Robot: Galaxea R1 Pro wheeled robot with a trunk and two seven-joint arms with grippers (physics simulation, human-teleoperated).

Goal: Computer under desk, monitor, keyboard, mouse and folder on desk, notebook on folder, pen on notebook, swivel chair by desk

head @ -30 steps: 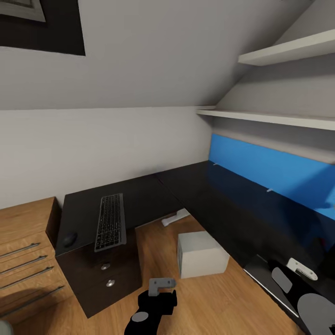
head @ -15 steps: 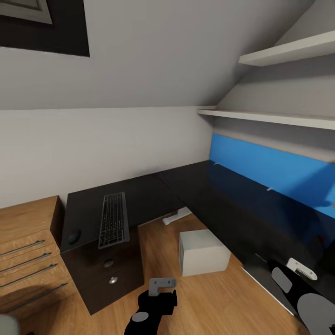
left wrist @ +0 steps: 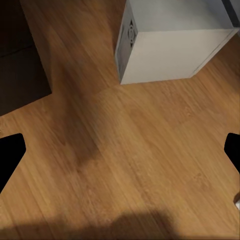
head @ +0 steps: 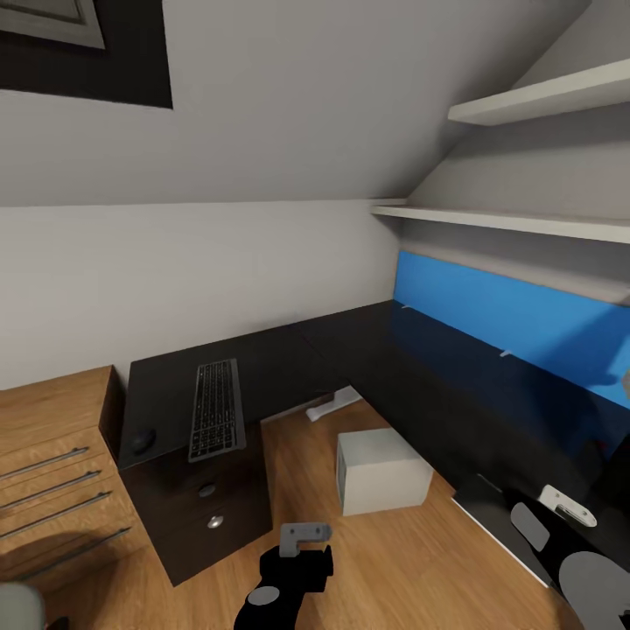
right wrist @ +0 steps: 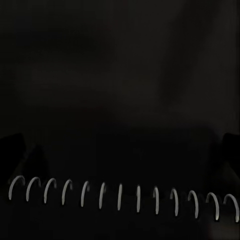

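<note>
The L-shaped tabletop (head: 289, 367) runs along two walls, with a blue back panel (head: 507, 319) behind its right-hand wing. The keyboard (head: 215, 420) lies flat on the left-hand wing, above the drawers with round silver knobs (head: 214, 521). A small dark rounded object, probably the mouse (head: 143, 440), rests on the same surface just beside the keyboard, toward the light-wood cabinet (head: 52, 472). The computer (head: 381, 471) stands on the wooden floor (head: 385, 560) inside the corner of the L, partly beneath the tabletop edge. The left hand (left wrist: 120, 155) hangs above bare floor near the computer, fingers spread wide. The right hand (right wrist: 120, 150) is spread above a dark surface bearing a spiral wire binding (right wrist: 120, 196)
</note>
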